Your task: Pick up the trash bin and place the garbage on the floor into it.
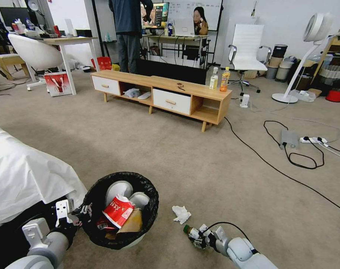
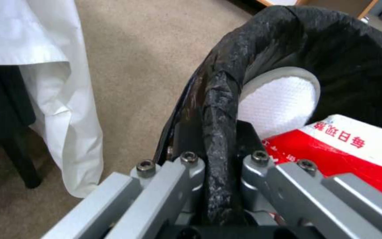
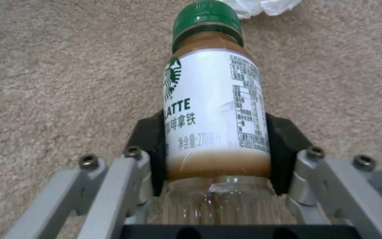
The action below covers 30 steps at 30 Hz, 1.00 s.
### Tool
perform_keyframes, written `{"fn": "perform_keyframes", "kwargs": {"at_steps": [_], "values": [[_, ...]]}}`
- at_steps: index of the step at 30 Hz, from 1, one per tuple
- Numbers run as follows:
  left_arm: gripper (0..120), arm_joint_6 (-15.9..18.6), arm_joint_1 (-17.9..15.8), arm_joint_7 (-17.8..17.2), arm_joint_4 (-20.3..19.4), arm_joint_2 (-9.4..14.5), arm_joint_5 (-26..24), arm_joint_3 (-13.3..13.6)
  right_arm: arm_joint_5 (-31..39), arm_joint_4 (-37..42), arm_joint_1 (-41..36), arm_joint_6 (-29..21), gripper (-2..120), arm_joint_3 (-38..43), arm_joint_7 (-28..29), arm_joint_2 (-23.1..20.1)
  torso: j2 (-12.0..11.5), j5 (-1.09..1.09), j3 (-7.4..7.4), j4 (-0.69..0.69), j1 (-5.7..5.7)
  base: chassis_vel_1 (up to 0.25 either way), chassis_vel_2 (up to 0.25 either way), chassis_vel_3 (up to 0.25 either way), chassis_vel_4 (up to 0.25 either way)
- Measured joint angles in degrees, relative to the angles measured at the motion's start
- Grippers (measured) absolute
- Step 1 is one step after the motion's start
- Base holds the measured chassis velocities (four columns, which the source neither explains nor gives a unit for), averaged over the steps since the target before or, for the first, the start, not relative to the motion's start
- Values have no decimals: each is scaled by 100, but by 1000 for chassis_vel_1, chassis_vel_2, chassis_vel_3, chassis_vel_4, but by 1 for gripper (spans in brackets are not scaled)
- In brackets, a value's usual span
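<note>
The trash bin (image 1: 140,180), lined with a crinkled black bag, sits low at the left with my left gripper (image 1: 81,214) shut on its left rim. In the left wrist view the left gripper (image 2: 217,132) pinches the bag-covered rim (image 2: 220,99). Inside lie a red-white wrapper (image 1: 118,210), a brown paper bag (image 1: 131,223) and white pieces. My right gripper (image 1: 196,237) is closing on the small green-capped bottle (image 3: 215,109), which lies just above the carpet floor (image 1: 199,164). A white crumpled tissue (image 1: 181,214) lies on the carpet just beyond the bottle's cap.
A white cloth-draped surface (image 1: 24,168) stands close on the left, beside the bin. A low wooden cabinet (image 1: 158,93) with two upright drink bottles stands ahead. Black cables (image 1: 282,170) and a power strip (image 1: 312,140) cross the carpet on the right.
</note>
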Motion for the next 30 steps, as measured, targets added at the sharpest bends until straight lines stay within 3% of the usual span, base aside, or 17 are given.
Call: {"fn": "perform_keyframes", "kwargs": {"at_steps": [3, 4, 13, 20, 22, 23, 26, 29, 30], "values": [[4, 0, -1, 0, -3, 0, 0, 0, 3, 4, -4, 0, 40, 1, 0, -1, 0, 0, 0, 0, 0, 0, 0, 0, 0], [4, 0, -6, 0, -10, -3, 1, 0, 29, 28, -19, 0, 33, 5, -1, -9, 0, 0, 0, 0, 0, 0, 0, 0, 0], [4, 0, -8, 0, -14, -4, 4, 1, 74, 153, -54, 21, 32, 49, 33, -23, 0, 3, 1, 0, 0, 0, 0, 0, 0], [4, 0, -12, -7, 0, 4, -18, -1, 324, 1614, -211, -50, 32, 623, 404, -371, 0, 1, 1, 0, 0, 0, 0, 0, 0], [4, 0, -27, -18, 19, 8, -37, 1, 557, 2554, -209, -285, 32, 957, 667, -561, 0, 0, 0, 0, 0, 0, 0, 0, 0], [4, 0, -27, -18, 19, 8, -37, 1, 557, 2554, -209, -285, 32, 957, 667, -561, 0, 0, 0, 0, 0, 0, 0, 0, 0], [4, 8, -28, -22, 21, 8, -49, 7, 737, 3126, -125, -346, 32, 1126, 847, -678, 0, 1, 0, -1, 0, 0, 0, 0, 0], [4, 24, -16, -26, 15, 18, -66, 2, 1178, 4234, 155, -393, 32, 1336, 993, -855, 0, 0, 0, 1, 0, 0, 0, 0, 0], [4, 24, -16, -26, 15, 18, -66, 2, 1178, 4234, 155, -393, 32, 1336, 993, -855, 0, 0, 0, 1, 0, 0, 0, 0, 0]]}}
